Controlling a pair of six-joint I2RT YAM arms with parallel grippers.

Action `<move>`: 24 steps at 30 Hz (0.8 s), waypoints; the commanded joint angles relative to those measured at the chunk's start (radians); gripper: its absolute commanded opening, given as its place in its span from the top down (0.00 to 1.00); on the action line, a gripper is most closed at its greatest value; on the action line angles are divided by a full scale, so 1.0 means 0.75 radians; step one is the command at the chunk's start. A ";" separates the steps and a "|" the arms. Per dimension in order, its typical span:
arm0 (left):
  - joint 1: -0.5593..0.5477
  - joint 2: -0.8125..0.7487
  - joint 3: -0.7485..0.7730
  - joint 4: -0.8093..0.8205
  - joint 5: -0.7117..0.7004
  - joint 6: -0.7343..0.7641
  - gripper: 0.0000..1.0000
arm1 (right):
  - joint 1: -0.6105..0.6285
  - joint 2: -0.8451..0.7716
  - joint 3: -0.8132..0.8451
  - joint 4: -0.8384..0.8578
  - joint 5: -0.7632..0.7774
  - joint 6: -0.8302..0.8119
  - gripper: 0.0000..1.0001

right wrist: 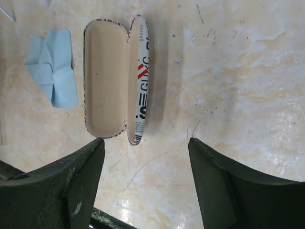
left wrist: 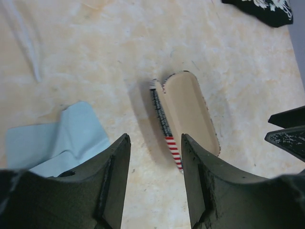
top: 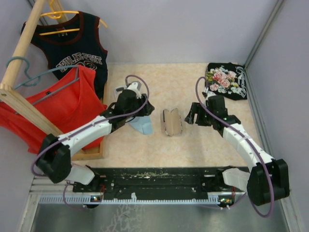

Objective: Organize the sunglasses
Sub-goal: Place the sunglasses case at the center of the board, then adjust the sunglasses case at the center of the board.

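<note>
Looking at this, the job's barely started imo: the case (top: 171, 122) lies open and empty on the table between the two arms, the light-blue cloth (top: 141, 125) sits just beside it, and nothing's been packed yet. The left gripper (left wrist: 156, 140) and right gripper (right wrist: 145, 143) both have their jaws apart with nothing in them, each hovering near the case. The sunglasses (top: 119, 90) seem to be that pale shape beyond the left wrist, apart from the case. They're mostly hidden by the arm, so I can't tell if they're folded. Neither wrist cam shows them properly.
</note>
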 commanded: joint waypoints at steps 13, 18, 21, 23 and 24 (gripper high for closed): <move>0.147 -0.393 -0.412 -0.249 -0.220 0.022 0.40 | 0.200 0.305 0.172 0.075 0.236 -0.035 0.34; 0.177 -0.387 -0.428 -0.227 -0.205 0.012 0.39 | 0.200 0.354 0.156 0.150 0.174 -0.037 0.38; 0.205 -0.356 -0.425 -0.223 -0.206 0.013 0.39 | 0.200 0.400 0.171 0.154 0.181 -0.050 0.41; 0.230 -0.339 -0.429 -0.219 -0.201 0.012 0.39 | 0.201 0.423 0.184 0.141 0.194 -0.066 0.43; 0.241 -0.335 -0.433 -0.214 -0.196 0.008 0.39 | 0.200 0.432 0.188 0.140 0.200 -0.074 0.44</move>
